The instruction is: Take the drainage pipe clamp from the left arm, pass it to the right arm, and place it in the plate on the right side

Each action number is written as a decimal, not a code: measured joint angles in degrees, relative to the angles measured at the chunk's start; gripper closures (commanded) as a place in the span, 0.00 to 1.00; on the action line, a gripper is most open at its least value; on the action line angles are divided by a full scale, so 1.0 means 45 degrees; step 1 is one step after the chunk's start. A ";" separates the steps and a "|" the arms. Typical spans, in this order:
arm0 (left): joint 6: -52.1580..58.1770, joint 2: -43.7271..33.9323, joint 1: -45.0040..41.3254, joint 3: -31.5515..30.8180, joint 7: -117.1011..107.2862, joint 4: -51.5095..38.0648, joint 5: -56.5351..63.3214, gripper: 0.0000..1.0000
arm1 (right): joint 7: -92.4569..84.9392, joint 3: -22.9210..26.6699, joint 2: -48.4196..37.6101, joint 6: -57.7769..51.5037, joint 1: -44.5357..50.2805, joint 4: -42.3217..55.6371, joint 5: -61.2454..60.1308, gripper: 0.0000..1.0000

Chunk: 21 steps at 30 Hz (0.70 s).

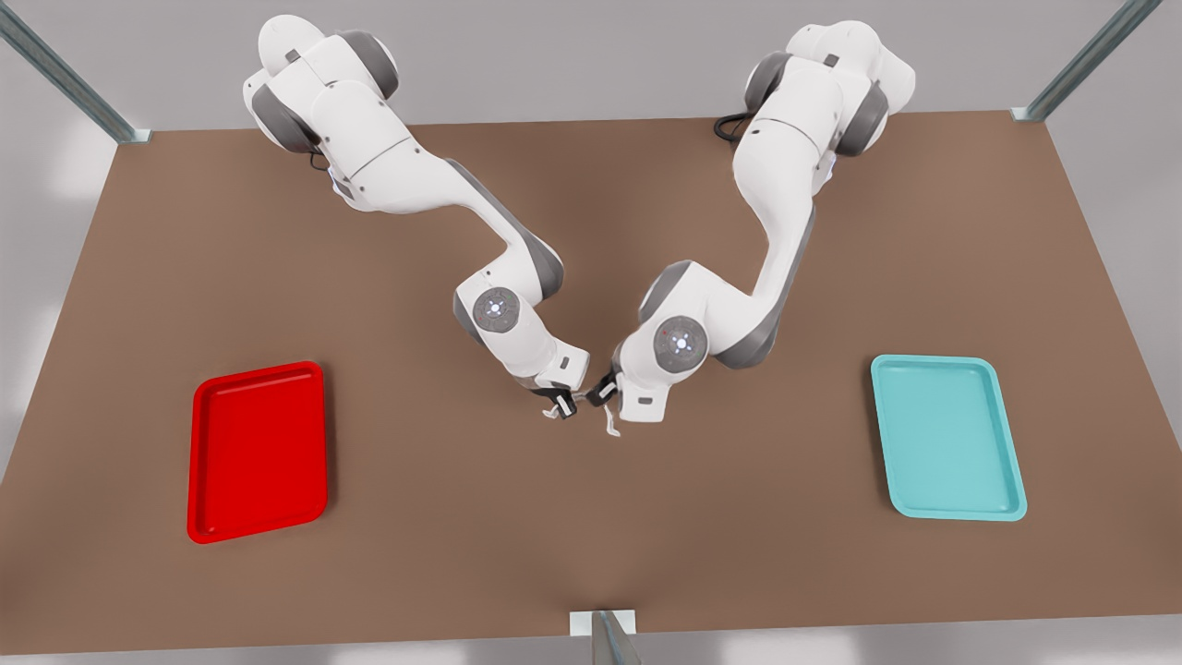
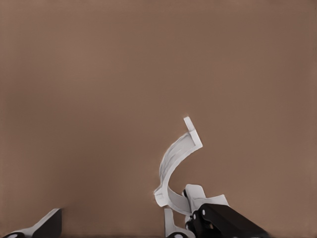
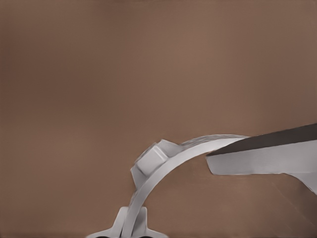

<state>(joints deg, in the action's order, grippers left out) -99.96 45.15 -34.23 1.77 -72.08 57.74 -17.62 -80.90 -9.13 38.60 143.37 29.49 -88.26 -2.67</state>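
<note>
Right wrist view: your right gripper (image 3: pixel 131 227) pinches the drainage pipe clamp (image 3: pixel 166 168); your left gripper (image 2: pixel 126 220), at its 3 o'clock, gapes wide.

We saw the white drainage pipe clamp (image 1: pixel 610 422) raised mid-table (a thin half-ring); the red plate (image 1: pixel 258 450) lay flat.
</note>
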 measured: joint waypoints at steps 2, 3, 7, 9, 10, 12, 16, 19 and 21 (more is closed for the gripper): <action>0.0946 -0.0684 0.1187 0.0029 0.0099 -0.0256 0.0014 0.00 | -0.0015 0.0000 -0.0020 -0.0011 -0.0024 -0.0001 -0.0015 0.79; 0.1400 -0.1046 0.1793 0.0122 0.0233 -0.0310 0.0038 0.00 | -0.0022 -0.0001 -0.0023 -0.0020 -0.0099 0.0013 -0.0016 0.79; 0.3750 -0.2064 0.3844 0.0286 0.1828 -0.1252 0.1589 0.00 | -0.0094 0.0083 -0.0092 -0.0159 -0.2088 -0.0031 0.0042 0.79; 0.4962 -0.2875 0.4392 0.0212 0.3185 -0.1121 0.2669 0.00 | -0.0231 0.0211 -0.0198 -0.0475 -0.3860 -0.0056 0.0079 0.79; 0.5090 -0.4231 0.5232 -0.0289 0.3904 0.0632 0.3073 0.00 | -0.0310 0.0280 -0.0261 -0.0701 -0.4726 -0.0075 0.0115 0.79; 0.4768 -0.6606 0.7328 -0.2009 0.5221 0.3936 0.3836 0.00 | -0.0481 0.0349 -0.0452 -0.1266 -0.6324 -0.0237 0.0169 0.79; 0.3900 -0.7920 0.8329 -0.2808 0.7359 0.6190 0.4566 0.00 | -0.0752 0.1597 -0.1384 -0.2019 -0.7279 -0.1828 0.0465 0.79; 0.3910 -0.8009 0.8504 -0.2832 0.8684 0.6179 0.4331 0.00 | -0.0930 0.2769 -0.1729 -0.2270 -0.7407 -0.2391 0.0667 0.79; 0.3929 -0.8035 0.8749 -0.2834 0.9458 0.6074 0.4220 0.00 | -0.1044 0.3033 -0.1591 -0.2263 -0.7797 -0.2527 0.0771 0.79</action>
<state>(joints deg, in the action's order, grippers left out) -82.28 9.00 5.14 -10.98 -29.51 85.07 1.37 -85.60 4.52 31.44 133.19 -5.59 -99.64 0.80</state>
